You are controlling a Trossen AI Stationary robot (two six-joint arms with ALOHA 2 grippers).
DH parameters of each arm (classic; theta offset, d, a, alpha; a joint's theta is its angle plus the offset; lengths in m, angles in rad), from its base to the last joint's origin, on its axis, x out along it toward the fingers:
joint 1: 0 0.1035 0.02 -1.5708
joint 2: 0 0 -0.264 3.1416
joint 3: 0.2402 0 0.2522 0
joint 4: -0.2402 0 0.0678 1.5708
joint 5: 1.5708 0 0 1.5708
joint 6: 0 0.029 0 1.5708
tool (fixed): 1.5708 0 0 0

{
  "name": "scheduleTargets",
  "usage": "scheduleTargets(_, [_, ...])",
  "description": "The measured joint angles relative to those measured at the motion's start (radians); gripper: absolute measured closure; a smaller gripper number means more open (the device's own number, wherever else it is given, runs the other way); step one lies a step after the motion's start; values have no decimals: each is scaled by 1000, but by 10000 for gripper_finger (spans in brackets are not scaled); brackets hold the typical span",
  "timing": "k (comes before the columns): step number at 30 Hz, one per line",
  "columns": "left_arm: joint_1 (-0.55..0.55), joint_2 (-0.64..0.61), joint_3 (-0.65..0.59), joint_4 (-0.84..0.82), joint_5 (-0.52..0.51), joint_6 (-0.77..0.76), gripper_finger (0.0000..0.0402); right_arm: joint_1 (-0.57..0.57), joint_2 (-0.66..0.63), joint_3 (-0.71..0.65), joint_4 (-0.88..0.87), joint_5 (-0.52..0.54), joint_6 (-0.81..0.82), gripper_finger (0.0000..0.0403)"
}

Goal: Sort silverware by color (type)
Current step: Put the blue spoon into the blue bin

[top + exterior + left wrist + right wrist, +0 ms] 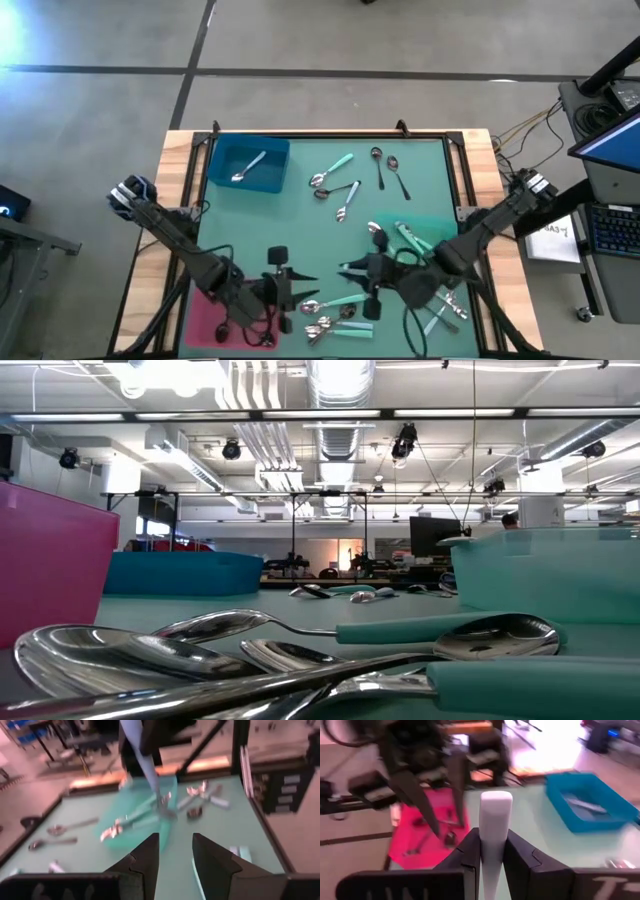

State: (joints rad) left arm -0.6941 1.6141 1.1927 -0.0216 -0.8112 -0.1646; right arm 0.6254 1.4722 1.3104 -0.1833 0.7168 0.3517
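Observation:
My right gripper (pixel 492 832) is shut on a pale blue-white-handled spoon (pixel 495 810), raised above the middle of the green mat near its front. My left gripper (pixel 175 837) stands open and level just to the left of it (pixel 298 275), facing it, with nothing between its fingers. More silverware lies loose on the mat: mint-handled spoons (pixel 335 172), black-handled ones (pixel 388 170) and a heap at the near edge (pixel 335 315). One silver spoon (pixel 247 167) lies in the blue tray (pixel 222 180). My right gripper pinches the spoon's pale blue-white handle (pixel 495 840) between its two fingers. The fingers lie along the handle, whose rounded free end (pixel 495 797) sticks out past the fingertips toward the left gripper. The spoon is lifted clear of the table; its bowl is hidden.
A pink tray (pixel 205 312) sits at the near left under my left arm, and a green tray (pixel 430 228) with spoons at the right under my right arm. The blue tray stands at the far left. Loose spoons lie around the mat's middle (pixel 290 220).

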Motion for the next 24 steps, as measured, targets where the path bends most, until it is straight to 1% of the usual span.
scheduleTargets(2, [12, 6, 0, 55, -1, 27, 299, -27, 8, 7, 48, -68, -65, 359])
scheduleTargets(9, [30, 5, 0, 172, -2, 126, 299, -82, 24, 21, 95, -134, -178, 359])
scheduleTargets(14, [56, 8, 0, 176, -18, 130, 299, -90, 41, 23, 137, -197, -255, 359])
scheduleTargets(20, [62, 8, 0, 231, -15, 171, 299, -91, 50, 41, 152, -204, -325, 359])
scheduleTargets(24, [69, 8, 0, 247, 18, 167, 299, -92, 50, 42, 187, -205, -377, 359])
